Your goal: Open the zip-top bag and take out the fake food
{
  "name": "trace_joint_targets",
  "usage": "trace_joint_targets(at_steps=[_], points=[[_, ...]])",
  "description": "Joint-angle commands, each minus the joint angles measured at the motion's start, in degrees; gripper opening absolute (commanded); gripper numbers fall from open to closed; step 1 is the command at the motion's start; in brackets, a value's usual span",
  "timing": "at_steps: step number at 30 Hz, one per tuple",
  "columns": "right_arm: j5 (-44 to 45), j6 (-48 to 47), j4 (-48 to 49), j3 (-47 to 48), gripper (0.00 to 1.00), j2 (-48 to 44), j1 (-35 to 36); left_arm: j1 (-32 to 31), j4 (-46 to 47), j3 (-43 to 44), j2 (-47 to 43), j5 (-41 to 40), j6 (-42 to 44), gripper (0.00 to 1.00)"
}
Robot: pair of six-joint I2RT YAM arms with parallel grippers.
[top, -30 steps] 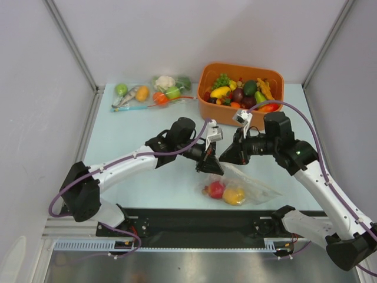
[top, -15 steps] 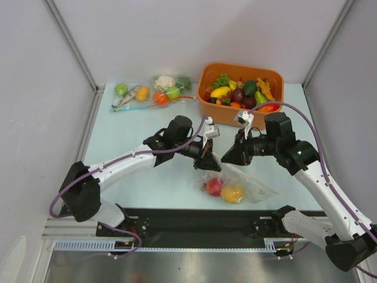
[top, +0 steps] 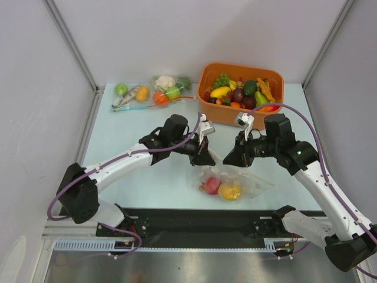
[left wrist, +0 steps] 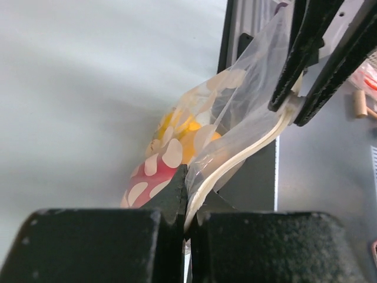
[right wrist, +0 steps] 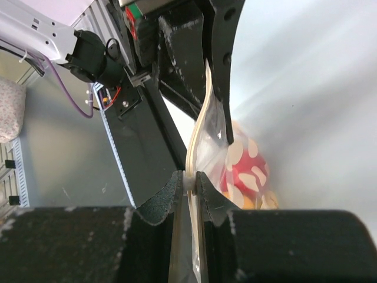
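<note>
My left pincer (left wrist: 185, 203) and right pincer (right wrist: 188, 180) clamped the zip strip (left wrist: 247, 147) stretched between them (zip-top bag (top: 250, 183) and fake food (top: 228, 191) below).

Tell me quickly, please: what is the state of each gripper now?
Left gripper: closed, fingers pinching the zip strip of the zip-top bag.
Right gripper: closed on the same zip strip, further along.

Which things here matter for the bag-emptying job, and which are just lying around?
Job: zip-top bag, pinched at its zip strip by left gripper and right gripper; fake food inside it.
Lying about: orange bin of produce; bag with blue zip strip; bag with red zip strip.
</note>
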Motion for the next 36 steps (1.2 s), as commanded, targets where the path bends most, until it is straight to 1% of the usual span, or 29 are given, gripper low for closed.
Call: trace_joint_targets(at_steps=[1, 13, 23, 36], points=[[-1.25, -0.68, -1.74, 0.19, 0.00, -1.23, -0.20, 1.80, -2.73, -0.68, -2.65, -6.82, 2.92, 0.00], [-0.90, -1.12, -2.71, -0.25, 0.00, -1.75, -0.46, 4.96, -5.38, -1.99, -6.42, -20.00, 3.81, 0.00], [-0.90, -1.20, -2.89, -1.04, 0.00, -2.19, -0.55, 7.95, -8.45, -2.08, -7.66, -25.02, 5.30, 0.00], [-0.64, -1.20, -3.41, -1.75, 0.00, -2.98, -0.73, 11.73, -8.54, -4.10, -10.29, -28.98, 5.30, 0.00]])
